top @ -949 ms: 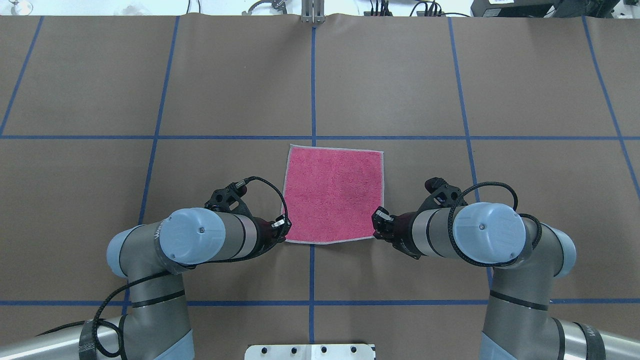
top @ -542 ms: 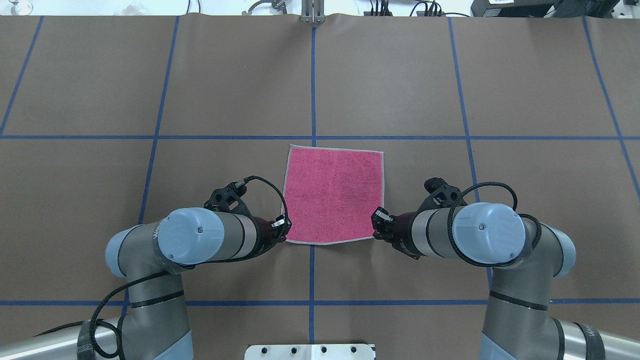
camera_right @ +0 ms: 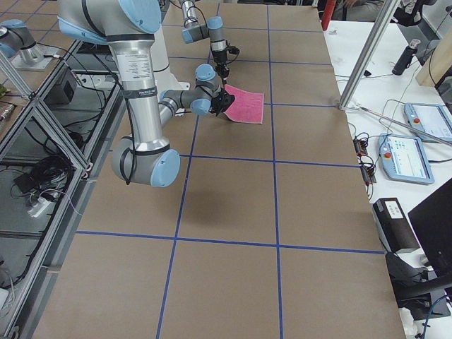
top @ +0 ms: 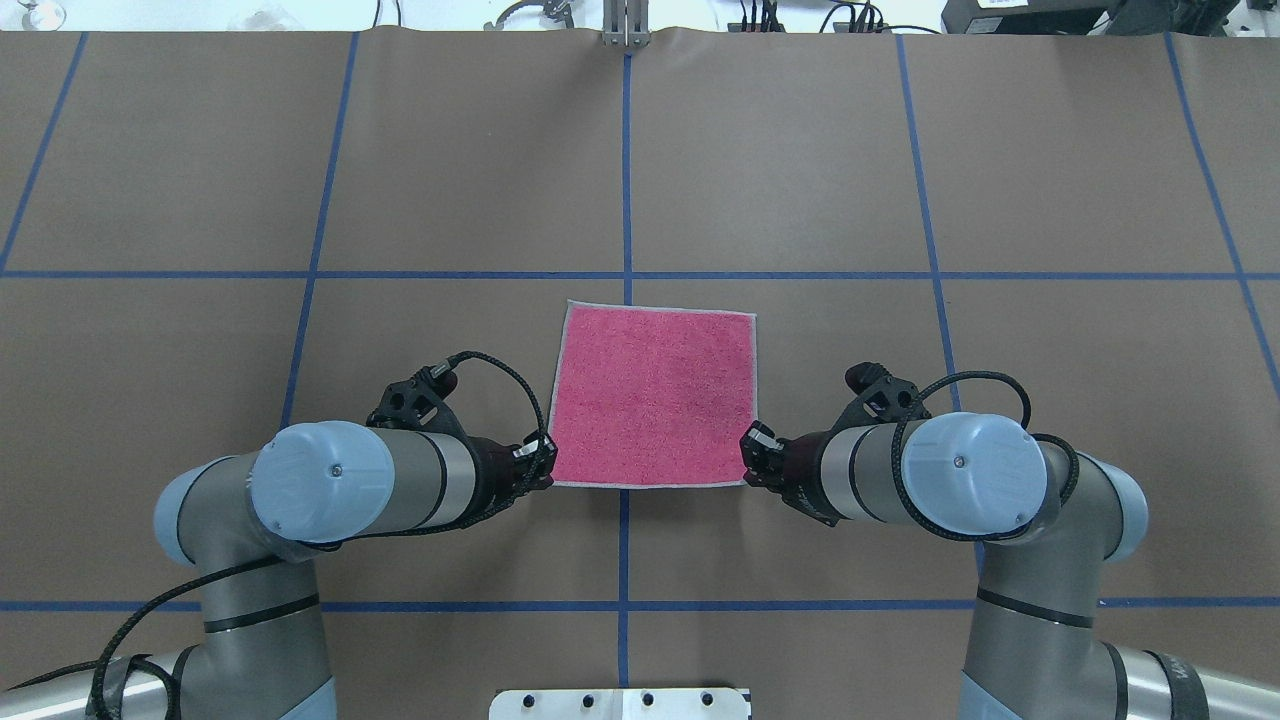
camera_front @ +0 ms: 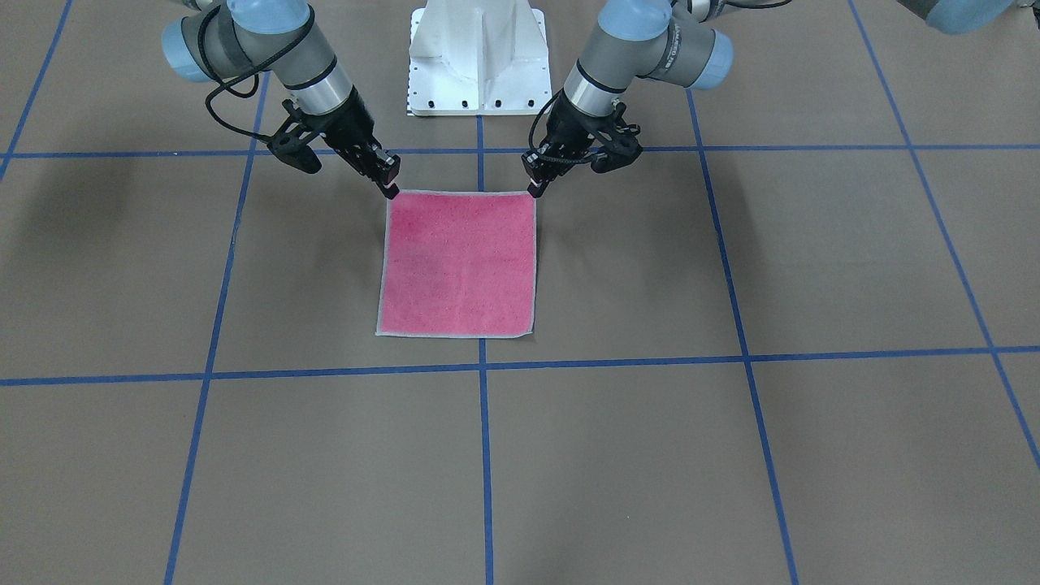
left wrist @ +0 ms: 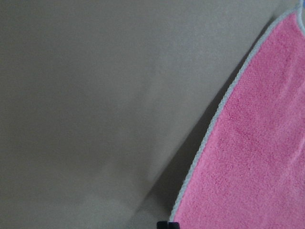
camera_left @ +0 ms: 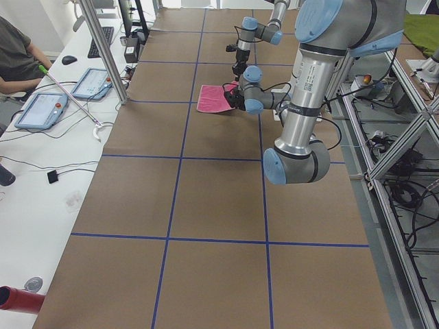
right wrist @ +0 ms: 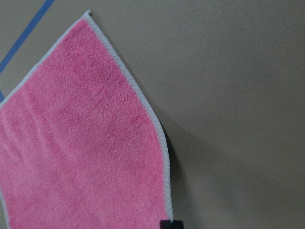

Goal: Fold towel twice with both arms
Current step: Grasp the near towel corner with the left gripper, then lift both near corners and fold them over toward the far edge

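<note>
The brown paper worktop point(top: 900, 150), gridded with blue tape, carries the square pink terry towel point(top: 652, 395) flat at its centre, with light grey stitching round its rim. The left pincer point(top: 540, 468) and right pincer point(top: 752, 455) each clench a near corner, lifting it slightly. Since half a second ago, the towel and the left arm point(top: 400, 485) have shifted left.

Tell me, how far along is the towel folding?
Barely started. No fold is done: the towel lies open, pink side up. In hand: the left tool and right tool seem to pinch its two near corners, whose edges lift slightly. Both folds remain.
</note>
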Controlling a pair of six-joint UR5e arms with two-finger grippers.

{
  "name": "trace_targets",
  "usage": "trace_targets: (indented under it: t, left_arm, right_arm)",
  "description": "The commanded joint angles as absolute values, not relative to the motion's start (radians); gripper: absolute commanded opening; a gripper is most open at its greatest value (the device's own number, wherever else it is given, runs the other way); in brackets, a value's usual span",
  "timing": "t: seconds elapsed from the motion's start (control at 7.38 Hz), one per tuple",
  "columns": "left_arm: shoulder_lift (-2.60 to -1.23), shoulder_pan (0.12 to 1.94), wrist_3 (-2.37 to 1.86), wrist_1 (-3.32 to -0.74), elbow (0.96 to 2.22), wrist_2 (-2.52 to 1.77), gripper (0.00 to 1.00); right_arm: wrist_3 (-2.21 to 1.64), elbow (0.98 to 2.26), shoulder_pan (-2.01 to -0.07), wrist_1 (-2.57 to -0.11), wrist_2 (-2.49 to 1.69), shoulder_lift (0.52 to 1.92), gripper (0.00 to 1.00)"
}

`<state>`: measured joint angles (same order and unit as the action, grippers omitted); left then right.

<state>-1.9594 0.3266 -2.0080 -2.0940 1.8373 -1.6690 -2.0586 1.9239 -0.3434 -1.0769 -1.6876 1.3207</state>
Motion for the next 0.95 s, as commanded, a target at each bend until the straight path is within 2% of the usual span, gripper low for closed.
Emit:
trace_targets:
  t: [0.0, 0.81]
  left_arm:
    - [-1.951, 0.324, -2.025, -2.092, 1.858, -1.669, 0.0]
    - [-1.96, 0.281, -2.029, -2.092, 1.833, -1.666, 0.0]
  right_arm:
    - [-2.059, 1.927, -0.331, -1.077, -1.687, 1.316, 0.0]
    - [-2.057, 1.922, -0.302, -1.069, -1.689, 1.309, 0.0]
